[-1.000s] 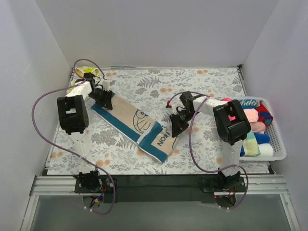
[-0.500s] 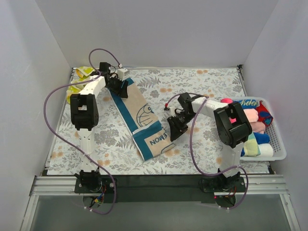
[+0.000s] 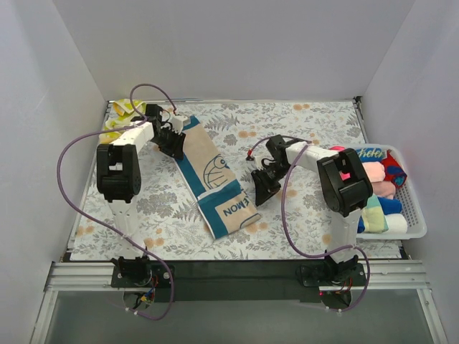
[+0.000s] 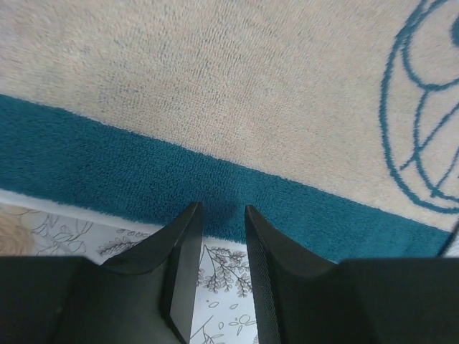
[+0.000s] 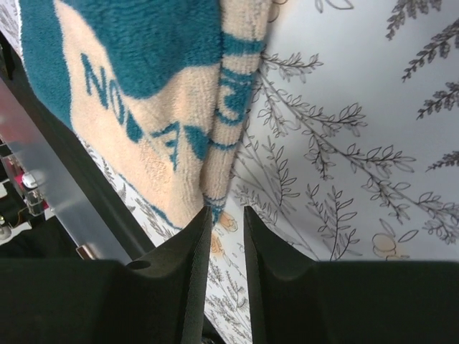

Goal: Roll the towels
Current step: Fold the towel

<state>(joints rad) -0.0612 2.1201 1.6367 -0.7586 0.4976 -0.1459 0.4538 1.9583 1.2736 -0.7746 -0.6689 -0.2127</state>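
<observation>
A long tan-and-blue cartoon print towel (image 3: 208,172) lies flat and slanted on the floral cover, its near end folded over by the lettering. My left gripper (image 3: 176,141) sits at the towel's far end. In the left wrist view its jaws (image 4: 222,208) stand slightly apart and empty, tips at the blue border of the towel (image 4: 215,86). My right gripper (image 3: 259,192) is just right of the near end. In the right wrist view it (image 5: 227,209) is slightly open and empty, with the towel's folded edge (image 5: 143,122) ending at its left fingertip.
A yellow patterned towel (image 3: 118,118) lies crumpled at the back left corner. A white slotted basket (image 3: 414,215) at the right edge holds several rolled towels, among them pink (image 3: 376,172), red (image 3: 393,168) and blue (image 3: 391,206). White walls enclose the table.
The left gripper swung the towel's far end toward the back and right, so the towel now lies steeper. It then drew back slightly. The right gripper barely moved.
</observation>
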